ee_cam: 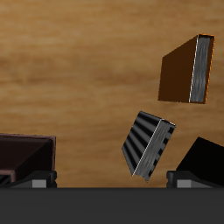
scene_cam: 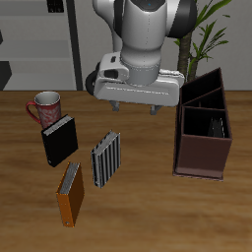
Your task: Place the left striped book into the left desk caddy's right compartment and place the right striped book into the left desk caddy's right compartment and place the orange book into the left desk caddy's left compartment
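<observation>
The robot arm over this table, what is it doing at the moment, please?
The arm's gripper hangs open above the table and holds nothing. A striped book and an orange book lie on the wood, apart from each other, and neither is in the brown caddy yet. A black book and a mug sit farther back. Something thin seems to stand in one compartment of the caddy, but it is too dark to identify.

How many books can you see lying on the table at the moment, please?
3: the black book beside the mug, the striped book mid-table, and the orange book nearest the front edge. Another may stand hidden inside the desk caddy.
</observation>
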